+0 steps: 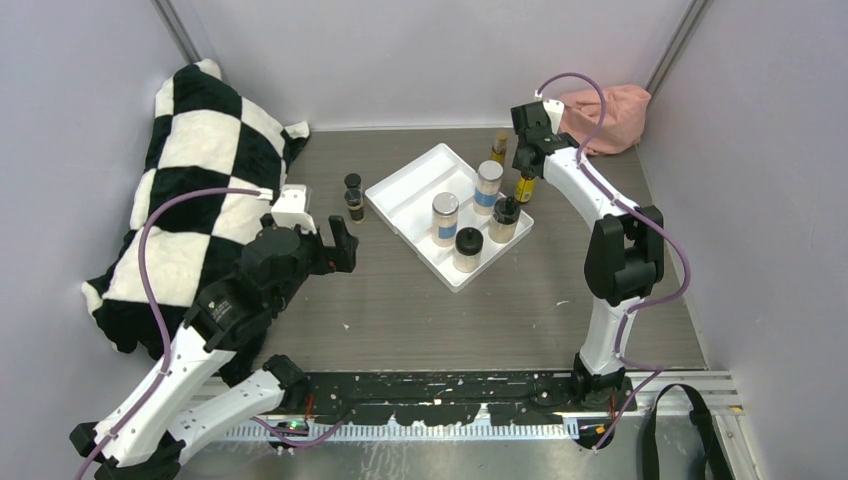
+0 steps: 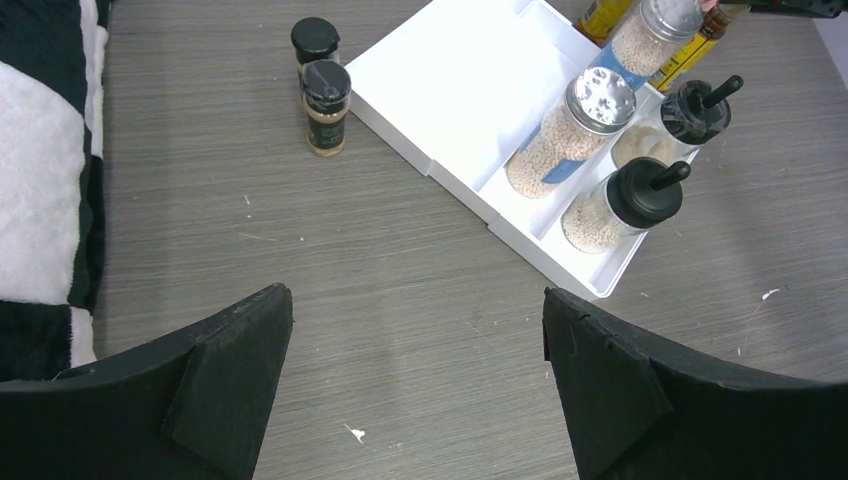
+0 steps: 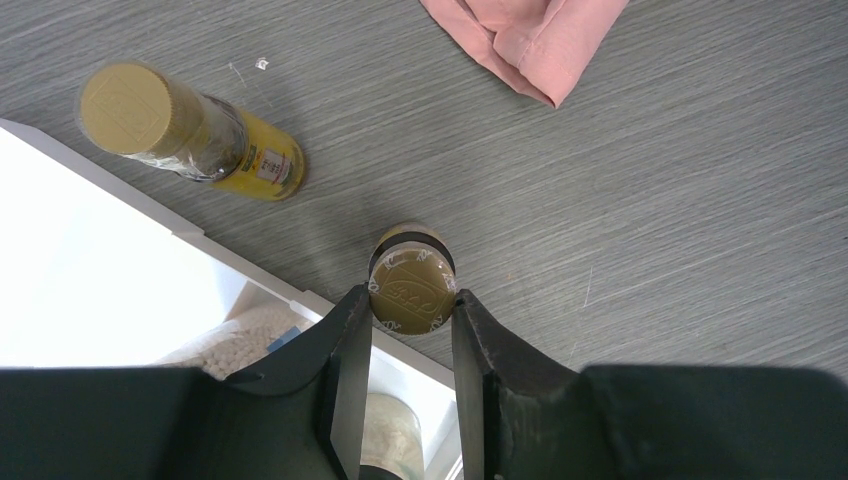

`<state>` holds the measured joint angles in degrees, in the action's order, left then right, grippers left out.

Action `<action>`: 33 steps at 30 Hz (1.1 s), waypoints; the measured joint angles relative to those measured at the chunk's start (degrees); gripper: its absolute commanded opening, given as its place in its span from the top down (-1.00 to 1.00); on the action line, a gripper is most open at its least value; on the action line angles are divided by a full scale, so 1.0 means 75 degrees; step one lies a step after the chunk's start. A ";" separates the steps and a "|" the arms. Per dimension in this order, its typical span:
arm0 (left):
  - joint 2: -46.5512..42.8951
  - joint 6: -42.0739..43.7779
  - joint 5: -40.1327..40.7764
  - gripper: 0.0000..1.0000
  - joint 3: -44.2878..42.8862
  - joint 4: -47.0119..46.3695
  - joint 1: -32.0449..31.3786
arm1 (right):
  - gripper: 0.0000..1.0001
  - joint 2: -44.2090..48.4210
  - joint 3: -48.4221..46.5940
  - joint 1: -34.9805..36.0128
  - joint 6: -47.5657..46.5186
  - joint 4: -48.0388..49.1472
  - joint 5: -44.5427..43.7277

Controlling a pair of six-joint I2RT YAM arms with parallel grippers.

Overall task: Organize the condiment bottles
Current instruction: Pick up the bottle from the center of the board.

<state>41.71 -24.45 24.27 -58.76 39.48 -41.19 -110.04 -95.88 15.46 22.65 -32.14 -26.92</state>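
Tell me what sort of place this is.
Probably a robotics test cell: plain grey walls enclose the table, two robot arms stand at its near edge, a white tray holds condiment bottles.

The top camera looks down from high above the white tray [image 1: 418, 182]. The left wrist camera looks slanting down at the tray from its left. The right wrist camera looks straight down, very close, at its far edge. All three see the tray.

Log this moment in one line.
right gripper: shut on amber bottle beside tray | left gripper: open, above table | tray: four jars | table: two dark bottles, second amber bottle
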 measured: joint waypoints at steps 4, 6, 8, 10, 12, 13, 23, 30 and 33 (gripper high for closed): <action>0.0073 0.0076 0.0000 -0.93 0.0000 -0.0003 0.0000 | 0.99 0.0000 0.0000 -0.0009 -0.0032 0.0012 0.0000; 0.0111 0.0099 0.0000 -0.93 0.0000 -0.0006 0.0000 | 0.99 0.0000 0.0000 -0.0012 -0.0070 0.0029 0.0000; 0.0169 0.0117 0.0000 -0.93 0.0000 -0.0006 0.0000 | 0.99 0.0000 0.0000 -0.0012 -0.0146 0.0038 0.0003; 0.0207 0.0122 0.0000 -0.93 0.0000 -0.0006 0.0000 | 0.99 0.0000 -0.0003 -0.0015 -0.0221 0.0044 0.0003; 0.0213 0.0122 0.0000 -0.93 0.0000 -0.0009 0.0000 | 0.98 0.0000 -0.0015 -0.0015 -0.0309 0.0038 0.0006; 0.0210 0.0122 0.0003 -0.93 0.0000 -0.0015 0.0000 | 0.98 0.0000 -0.0017 -0.0015 -0.0353 0.0038 0.0003; 0.0227 0.0125 0.0023 -0.93 0.0000 -0.0023 0.0000 | 0.98 0.0000 -0.0166 -0.0015 -0.0723 0.0058 0.0009; 0.0280 0.0125 0.0020 -0.93 0.0000 -0.0035 0.0000 | 0.99 0.0000 -0.0251 -0.0015 -0.0935 0.0061 0.0038; 0.0289 0.0125 0.0020 -0.93 -0.0003 -0.0035 0.0000 | 0.99 0.0000 -0.0408 -0.0015 -0.1023 0.0061 0.0055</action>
<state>43.88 -23.51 24.43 -58.78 39.22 -41.19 -110.04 -98.94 15.35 14.98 -31.68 -26.50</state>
